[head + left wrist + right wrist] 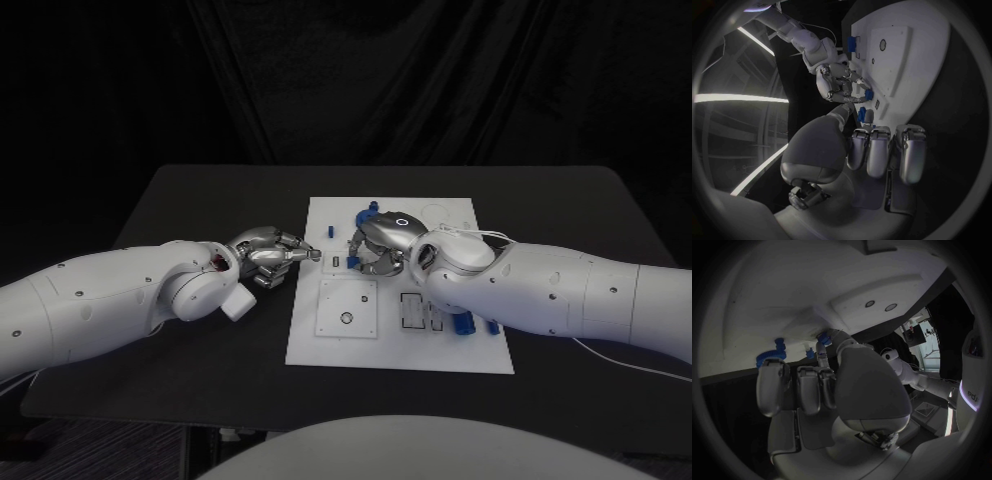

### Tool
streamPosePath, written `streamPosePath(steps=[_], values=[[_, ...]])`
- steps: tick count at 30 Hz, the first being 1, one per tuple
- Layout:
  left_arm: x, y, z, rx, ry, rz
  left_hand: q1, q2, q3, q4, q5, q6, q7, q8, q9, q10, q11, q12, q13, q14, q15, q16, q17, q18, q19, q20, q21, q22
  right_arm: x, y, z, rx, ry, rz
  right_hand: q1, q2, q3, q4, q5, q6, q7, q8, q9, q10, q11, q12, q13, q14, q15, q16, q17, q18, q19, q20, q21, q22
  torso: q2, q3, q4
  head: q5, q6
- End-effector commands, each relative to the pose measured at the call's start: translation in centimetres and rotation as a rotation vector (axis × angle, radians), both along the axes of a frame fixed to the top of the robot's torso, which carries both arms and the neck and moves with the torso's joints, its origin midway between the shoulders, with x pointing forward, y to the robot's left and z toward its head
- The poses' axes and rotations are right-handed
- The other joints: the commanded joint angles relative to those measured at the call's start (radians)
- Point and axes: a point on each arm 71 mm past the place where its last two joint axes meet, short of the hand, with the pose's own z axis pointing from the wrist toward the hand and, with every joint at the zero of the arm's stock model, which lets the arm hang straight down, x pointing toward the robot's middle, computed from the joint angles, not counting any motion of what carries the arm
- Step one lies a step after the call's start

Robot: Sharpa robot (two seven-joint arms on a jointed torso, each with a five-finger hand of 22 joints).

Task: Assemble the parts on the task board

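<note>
Closest to the camera are the two white forearms, so look past them to the task board [346, 345], the white plate in the middle of the black table [173, 200].

The part that matters is the small blue part [869, 94] on the far half of the board, right at the tips of the right hand [382, 240]. In the right wrist view the same blue part [824, 338] sits at the end of the thumb, with a blue gear [770, 357] just beside it on the board. I cannot tell whether this small piece has a long axis. The right hand's fingers curl down around it and grip it.

The left hand [267, 255] is at the board's left edge, pointing across toward the right hand. Its fingers [879, 150] are drawn together, and another blue piece [862, 113] lies next to one tip. It is not held.

The right hand is clearly the nearer one, so in my judgement the next move is its to make, with the left hand closing on the blue part to take it over. More blue pieces [464, 323] lie on the board's near right, by the right forearm.
</note>
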Motion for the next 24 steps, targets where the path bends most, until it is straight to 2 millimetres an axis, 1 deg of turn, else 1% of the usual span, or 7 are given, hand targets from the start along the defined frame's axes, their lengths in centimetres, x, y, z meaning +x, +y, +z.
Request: streamPosePath(steps=[1,9,15,16,17,21,24], values=[[-0.2,-0.3,-0.1,-0.018,0.01,-0.022,0.008,0.003,0.001,0.008,0.009,-0.002,-0.005,0.005,-0.002,0.094,0.004,-0.003,0.253,0.083,0.006,-0.004,0.224,-0.011,0.081,0.005,0.0,0.256,-0.4,0.0,0.9,0.102,-0.053,0.005,-0.008,0.01,-0.003,-0.001,0.005,0.029,-0.024,0.009,0.045,0.104,-0.008,0.005,0.263,0.089,-0.008,-0.004,0.192,-0.01,0.031,-0.007,-0.001,0.204,0.0,0.0,-0.0002,-0.001,0.0],[-0.3,-0.9,-0.2,-0.028,0.014,-0.04,0.012,0.005,0.002,0.009,0.014,0.0,-0.006,0.008,-0.005,0.093,0.004,-0.004,0.252,0.083,0.005,-0.004,0.224,-0.011,0.075,0.005,0.001,0.254,-1.2,0.0,2.0,0.179,-0.073,0.015,-0.017,0.01,-0.006,0.002,0.004,0.03,-0.027,0.012,0.054,0.104,-0.011,0.005,0.263,0.088,-0.011,-0.005,0.191,-0.01,0.031,-0.009,0.001,0.205,0.0,0.0003,-0.0005,-0.003,0.0],[-0.4,-1.6,-0.2,-0.045,0.015,-0.065,0.008,0.002,-0.008,0.024,0.002,0.004,-0.006,0.01,-0.016,0.093,0.004,-0.004,0.252,0.082,0.005,-0.004,0.223,-0.01,0.069,0.007,0.002,0.252,-1.6,0.4,2.2,0.196,-0.065,0.025,-0.021,0.011,-0.007,0.005,0.002,0.029,-0.027,0.013,0.058,0.104,-0.012,0.005,0.263,0.088,-0.012,-0.005,0.191,-0.01,0.031,-0.01,0.0,0.204,0.0,0.0002,-0.0003,-0.006,0.0],[-0.5,-1.8,-0.3,-0.049,0.017,-0.072,0.007,0.001,-0.021,0.038,-0.026,0.01,-0.007,0.013,-0.028,0.093,0.004,-0.003,0.252,0.082,0.005,-0.004,0.224,-0.009,0.066,0.009,0.003,0.252,-1.7,0.5,2.2,0.198,-0.063,0.028,-0.021,0.011,-0.007,0.005,0.002,0.029,-0.027,0.013,0.058,0.104,-0.012,0.005,0.263,0.088,-0.012,-0.005,0.191,-0.01,0.031,-0.01,0.0,0.204,0.0,0.0002,-0.0003,-0.006,0.0],[-0.5,-1.9,-0.3,-0.051,0.018,-0.076,0.008,0.001,-0.024,0.041,-0.037,0.011,-0.007,0.013,-0.032,0.093,0.003,-0.004,0.252,0.082,0.005,-0.004,0.224,-0.009,0.065,0.01,0.003,0.251,-1.8,0.5,2.3,0.2,-0.061,0.03,-0.021,0.011,-0.007,0.005,0.002,0.029,-0.027,0.013,0.058,0.104,-0.012,0.005,0.263,0.088,-0.012,-0.005,0.191,-0.01,0.031,-0.01,0.0,0.204,0.0,0.0004,-0.0005,-0.006,0.0],[-0.6,-2.2,-0.2,-0.061,0.019,-0.089,0.01,0.001,-0.033,0.051,-0.052,0.014,-0.007,0.014,-0.043,0.093,0.004,-0.004,0.252,0.082,0.005,-0.003,0.224,-0.009,0.062,0.012,0.003,0.251,-2.0,0.8,2.3,0.203,-0.058,0.036,-0.023,0.011,-0.007,0.005,0.001,0.028,-0.028,0.013,0.059,0.104,-0.012,0.005,0.263,0.088,-0.012,-0.006,0.19,-0.01,0.031,-0.011,0.0,0.204,0.0,0.0,0.0002,-0.007,0.0],[-0.6,-2.4,-0.2,-0.069,0.015,-0.097,0.01,0.001,-0.036,0.055,-0.056,0.016,-0.008,0.014,-0.046,0.093,0.004,-0.004,0.252,0.083,0.005,-0.003,0.225,-0.009,0.061,0.013,0.003,0.25,-2.0,0.9,2.3,0.201,-0.053,0.041,-0.023,0.011,-0.007,0.005,0.001,0.028,-0.028,0.013,0.059,0.104,-0.012,0.005,0.263,0.088,-0.012,-0.006,0.19,-0.01,0.031,-0.011,0.0,0.204,0.0,0.0001,0.0001,-0.005,0.0]])
